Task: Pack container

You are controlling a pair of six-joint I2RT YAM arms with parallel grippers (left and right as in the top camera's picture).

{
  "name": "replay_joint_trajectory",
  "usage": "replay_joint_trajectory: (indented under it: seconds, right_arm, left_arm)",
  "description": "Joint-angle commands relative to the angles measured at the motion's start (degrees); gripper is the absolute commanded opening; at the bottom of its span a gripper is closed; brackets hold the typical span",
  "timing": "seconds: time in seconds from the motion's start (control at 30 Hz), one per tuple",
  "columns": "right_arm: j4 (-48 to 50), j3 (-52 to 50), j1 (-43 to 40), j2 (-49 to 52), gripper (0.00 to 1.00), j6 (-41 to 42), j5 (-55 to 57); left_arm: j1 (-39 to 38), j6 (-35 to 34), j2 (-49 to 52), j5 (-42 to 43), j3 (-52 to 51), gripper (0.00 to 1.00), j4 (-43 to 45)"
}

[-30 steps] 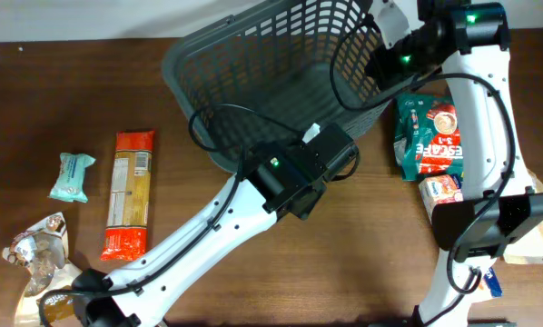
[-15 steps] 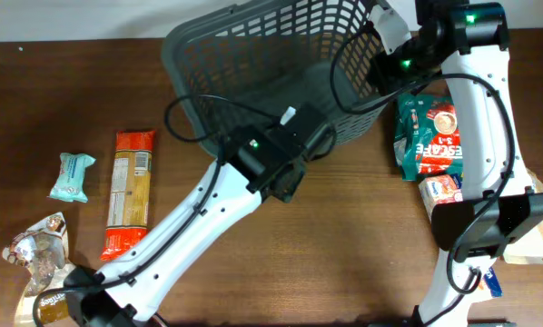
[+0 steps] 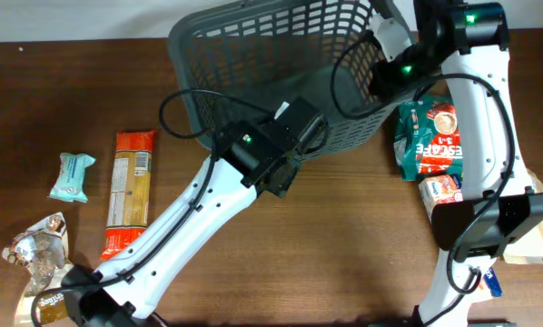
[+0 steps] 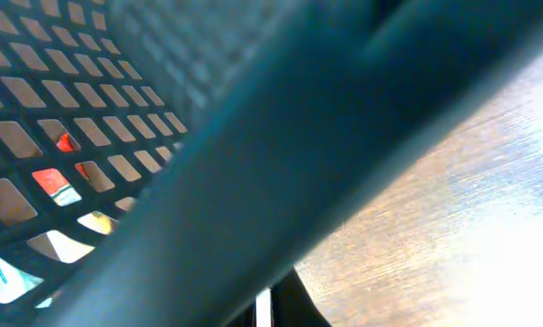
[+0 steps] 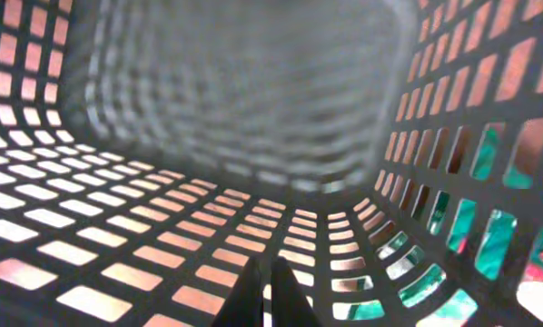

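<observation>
Brown wooden table, grey lattice container tilted at far centre, left gripper clamped on its near rim, right gripper fingers nearly together inside its right wall, grip unclear.

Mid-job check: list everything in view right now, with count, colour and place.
dark grey plastic lattice basket: one, dark grey, far centre.
long orange-red pasta packet: one, orange-red, left side.
small pale teal packet: one, teal, far left.
crinkled silver-brown wrapper: one, silver-brown, near-left corner.
green and red coffee pouch: one, green-red, right of the basket.
small orange-white packet: one, orange-white, just nearer than the pouch.
beige packet: one, beige, right edge, cut off.
brown wooden table: one, brown, under everything.
left gripper: one, black, at the basket's near rim; jaws hidden.
right gripper: one, black, at the basket's right wall; state unclear.
</observation>
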Motion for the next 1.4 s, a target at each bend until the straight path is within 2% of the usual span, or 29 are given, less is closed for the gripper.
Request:
replay_joint_trajectory:
  seconds: [0.0,0.6,1.37]
  right_arm:
    - [-1.8,0.6,0.6,-1.3,0.04,-0.4,-0.1]
    - [-5.5,0.6,4.3,-5.5,0.04,1.1,1.4]
    - [-8.3,0.6,5.9,-6.4,0.04,2.6,2.4]
  left_arm:
    - [0.9,1.0,0.3,-2.3,-0.5,0.02,1.1]
    - [7.5,3.8,0.2,-2.1,-0.5,0.02,2.7]
    - [8.0,6.1,0.2,-2.1,-0.5,0.02,5.1]
